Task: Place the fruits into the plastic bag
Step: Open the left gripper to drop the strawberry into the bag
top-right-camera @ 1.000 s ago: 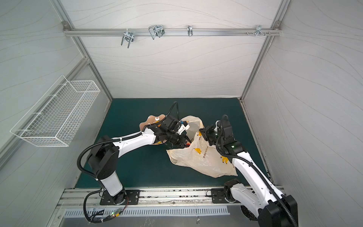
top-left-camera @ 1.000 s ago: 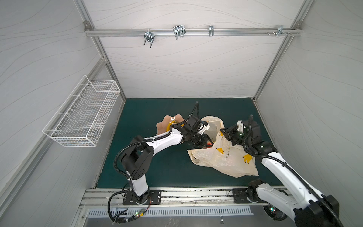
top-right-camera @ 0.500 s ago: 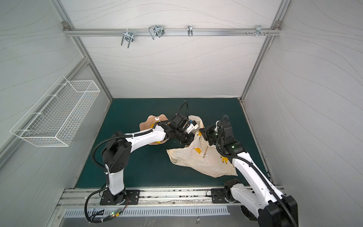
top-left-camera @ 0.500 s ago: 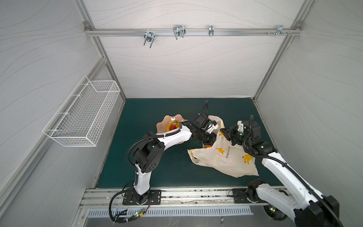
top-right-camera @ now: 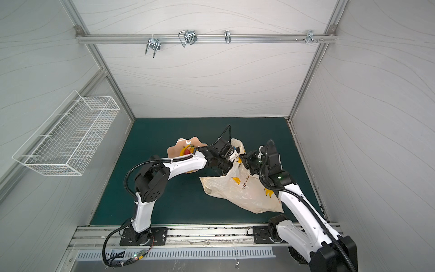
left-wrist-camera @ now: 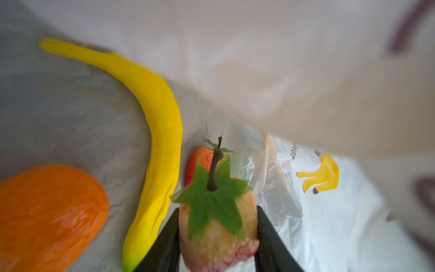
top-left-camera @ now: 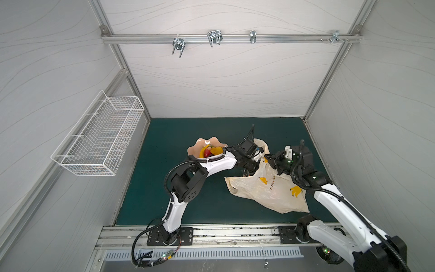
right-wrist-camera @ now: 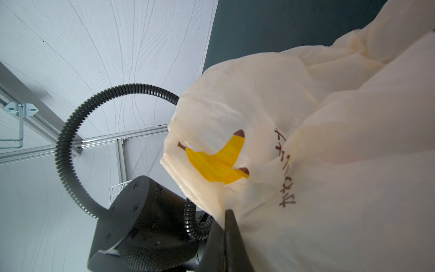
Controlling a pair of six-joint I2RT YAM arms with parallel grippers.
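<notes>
The plastic bag (top-left-camera: 275,188) (top-right-camera: 247,190) lies on the green mat at right of centre, its mouth raised toward the bowl. My right gripper (top-left-camera: 270,158) (right-wrist-camera: 229,210) is shut on the bag's upper edge and holds it up. My left gripper (left-wrist-camera: 217,208) reaches inside the bag mouth, shut on a pale yellow and pink fruit (left-wrist-camera: 219,235) with a green leaf cap and brown stem. Inside the bag lie a yellow banana (left-wrist-camera: 160,113), an orange (left-wrist-camera: 47,216) and a red fruit (left-wrist-camera: 200,157). More fruits (top-left-camera: 208,152) sit in the pink bowl (top-left-camera: 195,148).
A white wire basket (top-left-camera: 98,141) hangs on the left wall. A metal rail with hooks (top-left-camera: 214,38) runs across the back wall. The left arm's forearm (top-left-camera: 219,163) stretches past the bowl's front. Walls close the mat on three sides.
My left arm has moved a little further right at the bag mouth, and its gripper is now inside the bag. The right arm and the bag have stayed put.
</notes>
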